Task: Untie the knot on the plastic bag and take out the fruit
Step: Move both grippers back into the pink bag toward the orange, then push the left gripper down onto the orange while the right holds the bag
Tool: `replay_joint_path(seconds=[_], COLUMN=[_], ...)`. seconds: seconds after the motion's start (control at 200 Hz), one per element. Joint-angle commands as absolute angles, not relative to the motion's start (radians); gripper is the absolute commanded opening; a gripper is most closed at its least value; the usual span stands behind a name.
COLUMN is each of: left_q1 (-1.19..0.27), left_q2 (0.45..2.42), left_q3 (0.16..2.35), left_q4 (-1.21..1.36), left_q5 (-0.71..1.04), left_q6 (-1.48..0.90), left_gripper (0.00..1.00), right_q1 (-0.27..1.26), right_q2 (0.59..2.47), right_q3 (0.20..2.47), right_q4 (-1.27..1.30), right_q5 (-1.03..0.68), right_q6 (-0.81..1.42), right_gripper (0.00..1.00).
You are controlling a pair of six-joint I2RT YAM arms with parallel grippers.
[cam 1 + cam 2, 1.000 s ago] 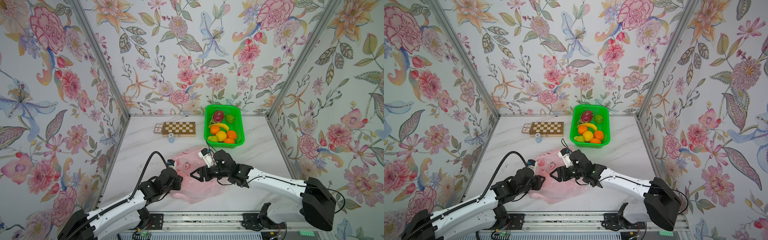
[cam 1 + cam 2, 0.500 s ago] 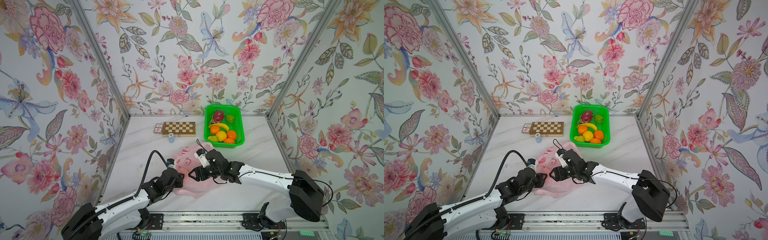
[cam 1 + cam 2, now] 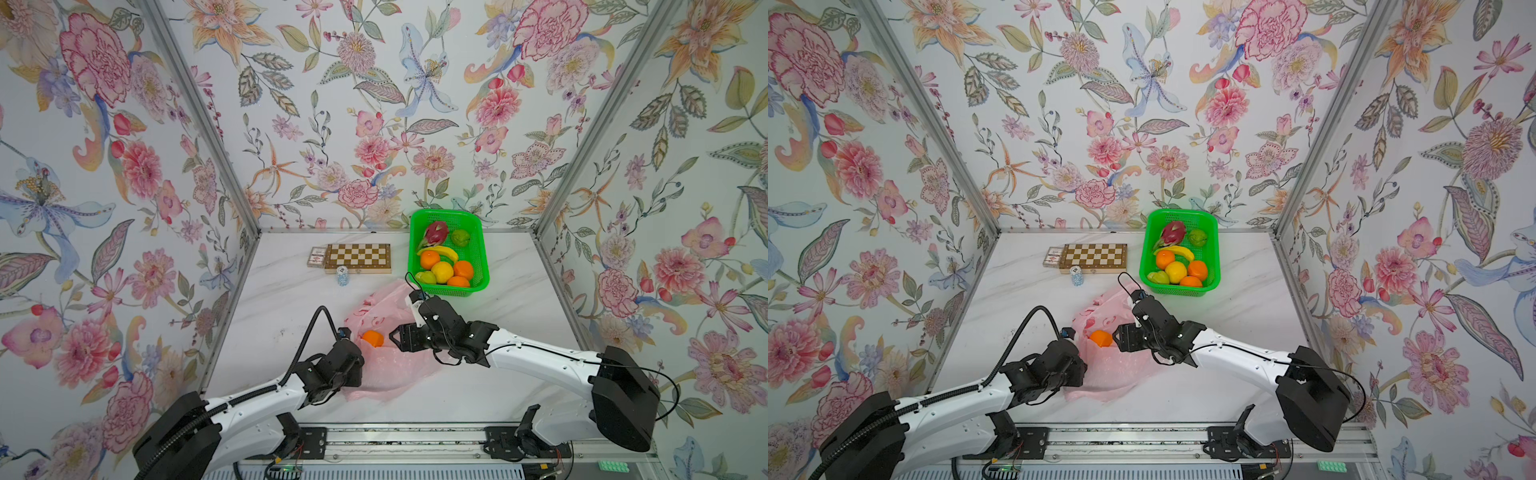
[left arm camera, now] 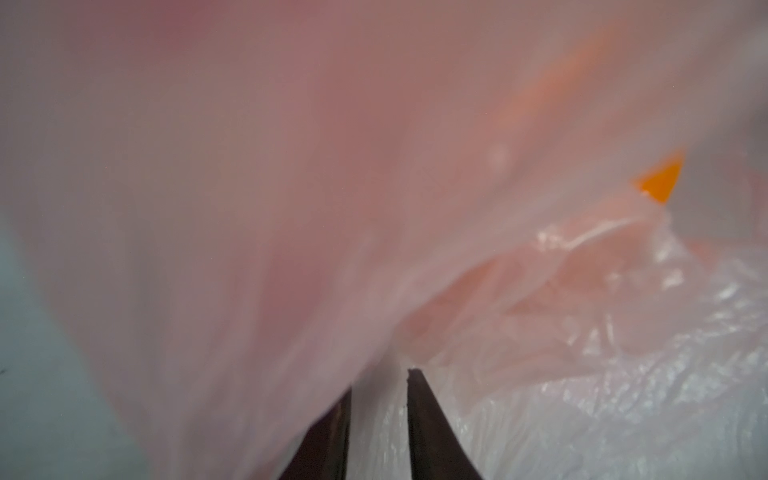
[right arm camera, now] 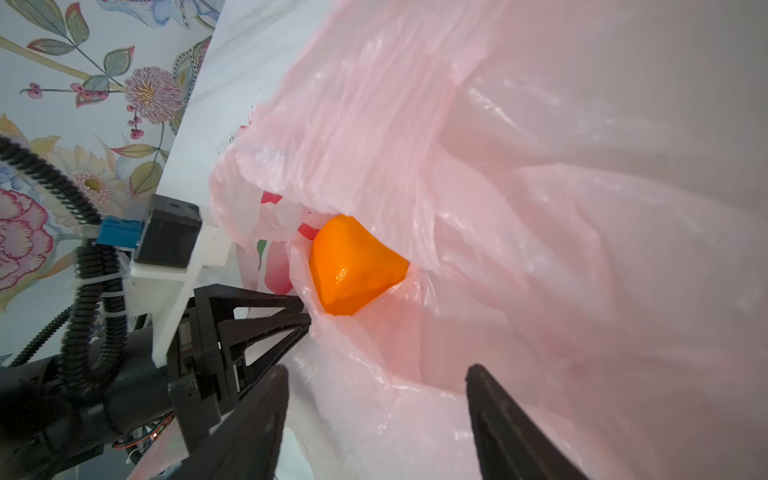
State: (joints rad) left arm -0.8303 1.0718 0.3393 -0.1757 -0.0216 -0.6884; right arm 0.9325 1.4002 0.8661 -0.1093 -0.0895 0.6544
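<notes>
Fruit removal, seemingly: the thin pink plastic bag [image 3: 390, 370] gapes near the table's [image 3: 291, 307] front edge, left pincer [image 5: 306, 312] part open at its rim, right pincer [image 5: 376, 370] wide before a round orange fruit [image 5: 353, 266]; next, close on it.

Bright, even light; nearby plastic bag [image 4: 291, 208] blurred.

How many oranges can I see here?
4. Three oranges lie in the green basket, around the yellow citrus; a fourth orange shows in the pink bag's open mouth. Others may be hidden under the plastic.
</notes>
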Motion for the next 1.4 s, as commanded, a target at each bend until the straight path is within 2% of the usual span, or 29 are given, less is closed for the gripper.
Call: replay_joint_path(seconds=[0.0,0.155,0.24,0.545,0.686,0.841,1.151,1.396], left_q1=[-0.825,-0.824,-0.824,-0.824,-0.824,-0.821,-0.756,-0.707], left_q2=[1.078,1.128,1.125,0.937,0.914,0.942,1.238,1.417], left_q3=[0.325,0.341,0.381,0.475,0.562,0.661,0.934,1.009], left_q4=[-0.116,-0.084,-0.151,-0.361,-0.486,-0.518,-0.584,-0.531], left_q5=[0.038,0.043,0.026,-0.046,-0.106,-0.074,0.022,0.029], left_q6=[-0.647,-0.646,-0.623,-0.553,-0.544,-0.510,-0.408,-0.388], left_gripper=[0.27,0.28,0.39,0.60,0.60,0.59,0.55,0.56], right_q1=[0.932,0.933,0.932,0.931,0.929,0.930,0.929,0.928], right_q2=[1.392,1.431,1.444,1.426,1.419,1.428,1.363,1.297], right_q3=[0.858,0.882,0.887,0.864,0.842,0.850,0.813,0.775], right_q4=[-0.046,-0.029,-0.042,-0.001,0.016,0.002,-0.003,-0.011], right_q5=[-0.115,-0.141,-0.131,-0.138,-0.138,-0.139,-0.108,-0.083], right_q6=[0.681,0.687,0.706,0.716,0.716,0.711,0.725,0.724], right_gripper=[0.69,0.69,0.69,0.70,0.69,0.69,0.69,0.71])
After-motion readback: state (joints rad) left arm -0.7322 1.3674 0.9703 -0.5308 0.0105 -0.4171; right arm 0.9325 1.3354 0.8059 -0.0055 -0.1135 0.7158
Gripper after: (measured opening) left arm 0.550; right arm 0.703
